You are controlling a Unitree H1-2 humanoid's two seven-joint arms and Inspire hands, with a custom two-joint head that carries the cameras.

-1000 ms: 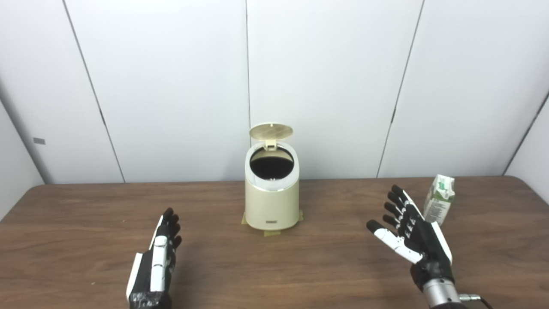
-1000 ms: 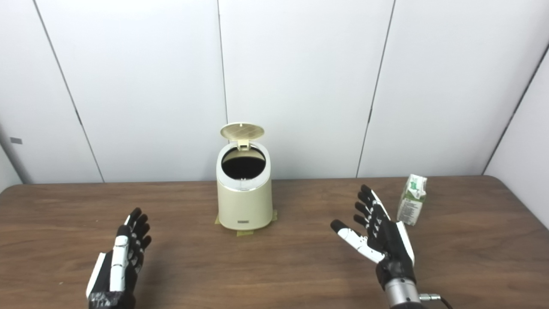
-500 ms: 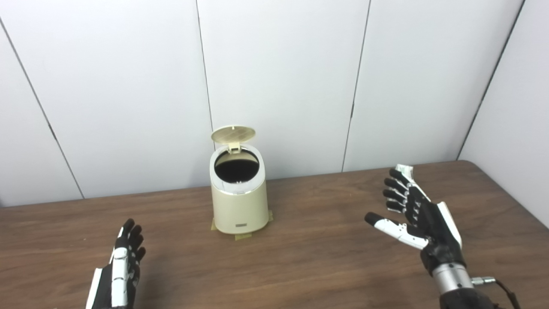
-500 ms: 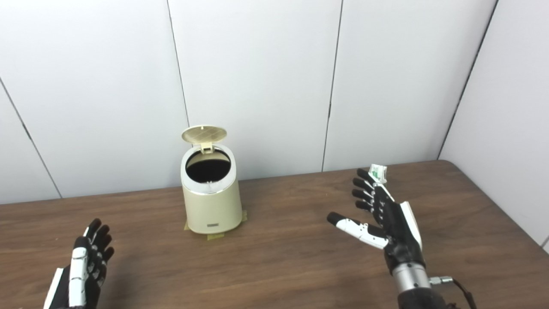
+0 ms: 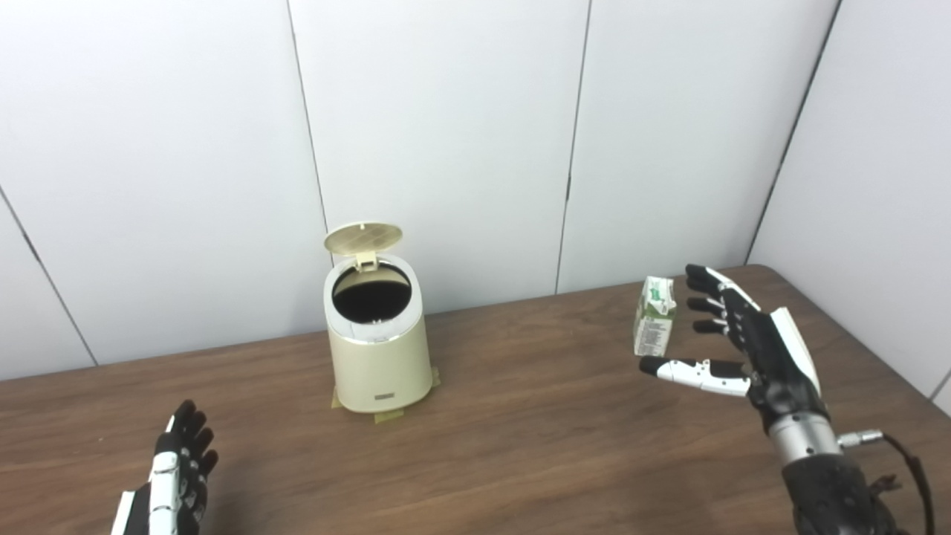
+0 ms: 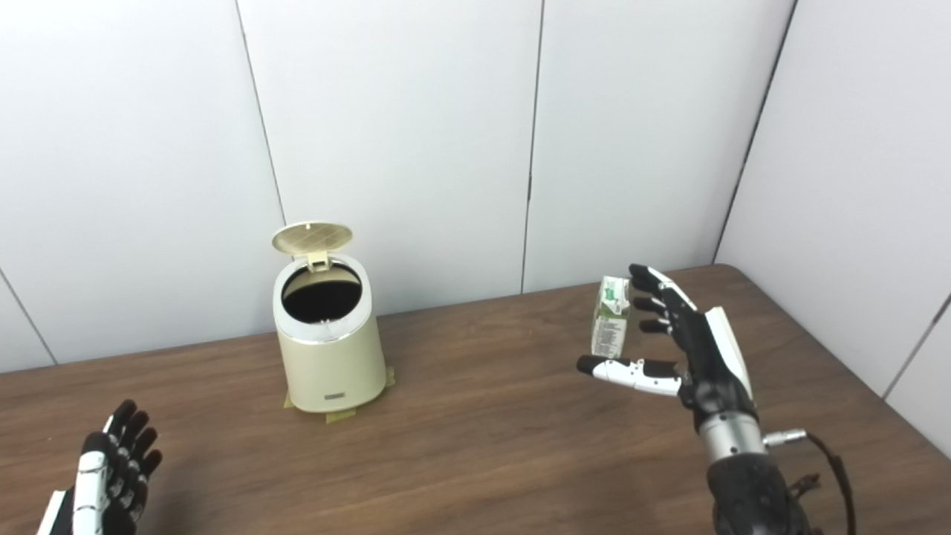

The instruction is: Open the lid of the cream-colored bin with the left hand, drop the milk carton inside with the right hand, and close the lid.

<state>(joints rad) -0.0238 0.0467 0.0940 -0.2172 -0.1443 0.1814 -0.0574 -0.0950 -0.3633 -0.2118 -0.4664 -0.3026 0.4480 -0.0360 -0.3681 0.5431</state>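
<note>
The cream-colored bin [image 5: 380,355] stands on the brown table [image 5: 520,446] at the back centre-left, taped down at its base. Its round lid [image 5: 362,238] is tipped up and back, and the dark opening [image 5: 371,293] shows. The small green-and-white milk carton [image 5: 654,316] stands upright at the right. My right hand [image 5: 743,342] is open with fingers spread, just right of the carton, thumb reaching in front of it; contact cannot be told. My left hand [image 5: 174,483] is open and empty, low at the front left, far from the bin.
White wall panels [image 5: 446,134] run close behind the bin. The table's right edge and rounded corner [image 5: 854,327] lie just beyond my right hand. A cable [image 5: 899,461] hangs from the right wrist.
The camera has turned right, so the whole scene shifted left. My right hand has moved from in front of the carton to its right side. The left hand only appears nearer the bottom-left corner.
</note>
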